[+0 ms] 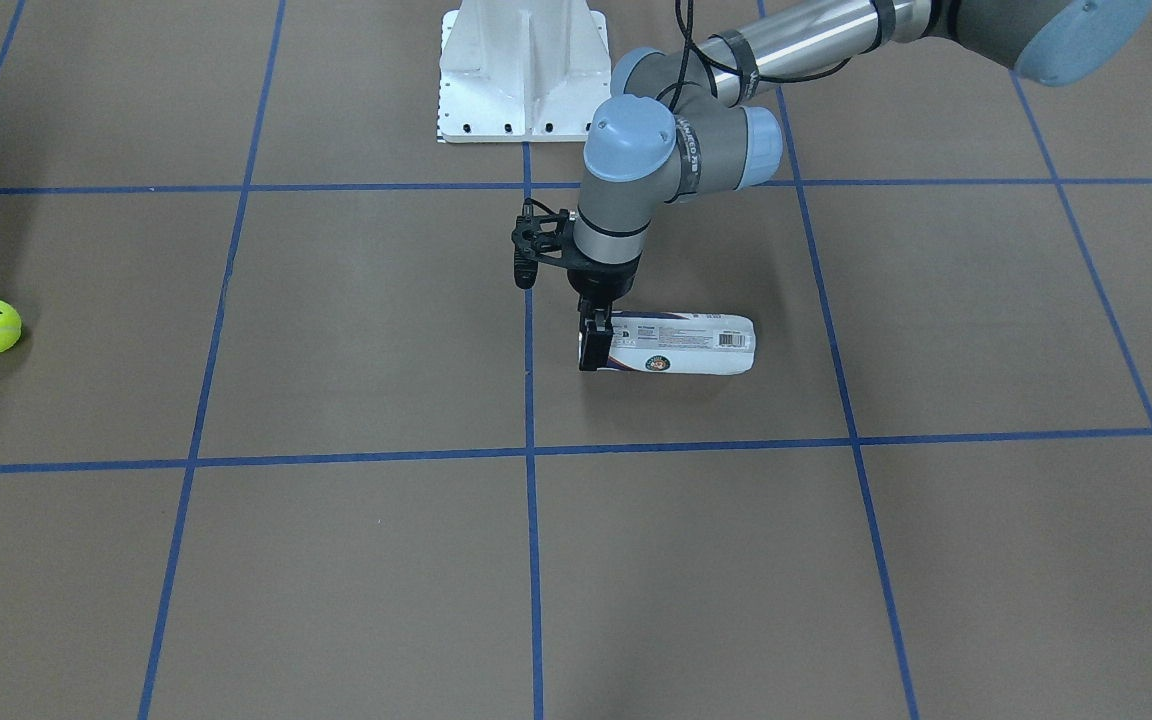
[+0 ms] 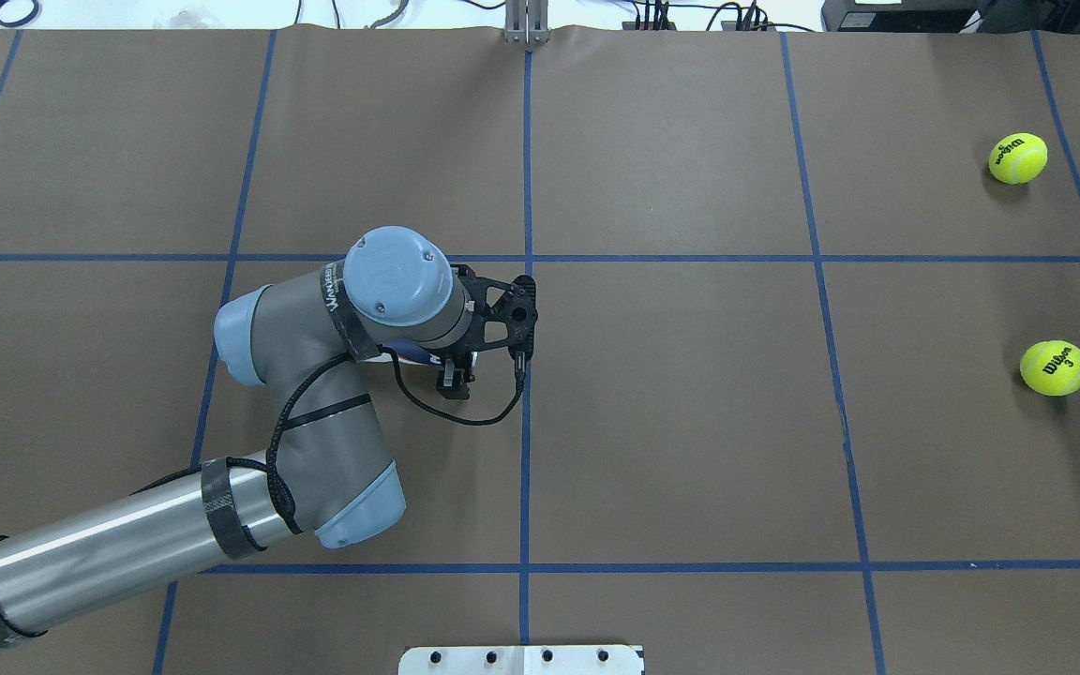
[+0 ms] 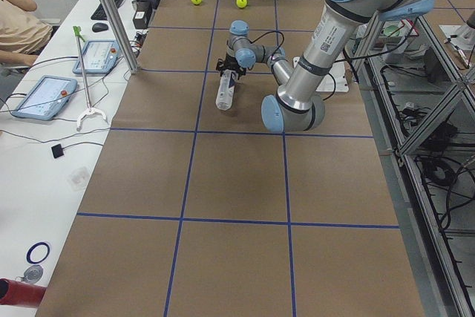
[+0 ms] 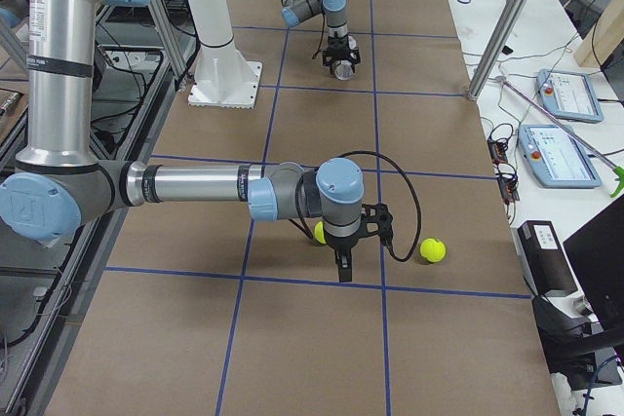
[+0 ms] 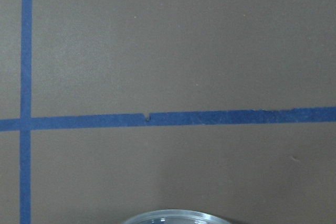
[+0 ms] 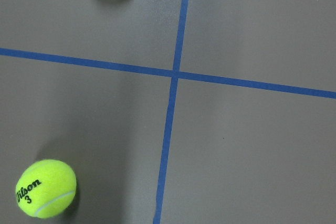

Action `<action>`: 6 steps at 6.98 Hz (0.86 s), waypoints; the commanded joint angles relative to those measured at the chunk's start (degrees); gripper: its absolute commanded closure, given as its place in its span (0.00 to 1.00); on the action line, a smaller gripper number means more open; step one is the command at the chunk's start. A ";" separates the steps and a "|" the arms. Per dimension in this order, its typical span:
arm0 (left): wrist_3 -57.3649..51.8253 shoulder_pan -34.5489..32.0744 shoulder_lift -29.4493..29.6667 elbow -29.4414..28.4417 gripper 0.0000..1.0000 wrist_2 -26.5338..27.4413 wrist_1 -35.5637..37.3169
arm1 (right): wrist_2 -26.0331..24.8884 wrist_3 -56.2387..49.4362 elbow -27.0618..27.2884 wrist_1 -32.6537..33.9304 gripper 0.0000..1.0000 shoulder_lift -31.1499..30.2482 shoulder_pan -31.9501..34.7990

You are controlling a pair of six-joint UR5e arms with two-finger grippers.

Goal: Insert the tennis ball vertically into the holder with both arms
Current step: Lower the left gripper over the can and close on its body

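Lying on its side on the brown table (image 1: 336, 600), the holder (image 1: 686, 345) sits just right of the central blue tape line (image 1: 531, 520) in the front-facing view. Its long axis runs across the table, and its label and barcode are showing.

The left gripper (image 1: 593, 345) points straight down at the holder's end nearest that line. Its fingers straddle that end across its width, one on the far side and one on the near side. In the overhead view the left arm (image 2: 315, 375) covers nearly all of the holder. The left wrist view shows only the holder's curved clear rim at its lower edge, with a crossing of tape beyond it.

The ball (image 2: 1054, 367), printed "Wilson 3", rests on the table well apart from the holder, toward the robot's right end. A second ball (image 2: 1017, 157) lies farther from the robot, in the next grid square, apart from the first.

The right gripper (image 4: 343, 273) hangs fingers down near both balls. It appears only in the right side view, so whether its fingers are spread or pressed together cannot be told. The right wrist view looks down on both balls and a crossing of tape.

A white base bracket (image 1: 521, 70) stands at the robot's edge of the table, behind the holder.
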State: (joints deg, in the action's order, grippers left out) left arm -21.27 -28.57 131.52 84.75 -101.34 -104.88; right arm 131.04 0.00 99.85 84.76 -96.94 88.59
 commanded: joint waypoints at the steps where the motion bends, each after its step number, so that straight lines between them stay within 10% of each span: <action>1: 0.00 0.00 0.06 -0.46 0.03 0.00 -0.06 | -0.08 0.00 0.00 0.05 0.00 0.00 0.00; 6: 0.00 0.00 0.06 -0.81 0.14 1.14 -0.15 | -0.08 0.00 0.00 -0.04 0.00 0.09 0.00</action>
State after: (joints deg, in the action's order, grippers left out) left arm -21.24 -28.56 131.57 83.96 -100.90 -104.96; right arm 130.96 0.00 99.84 84.77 -96.88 88.59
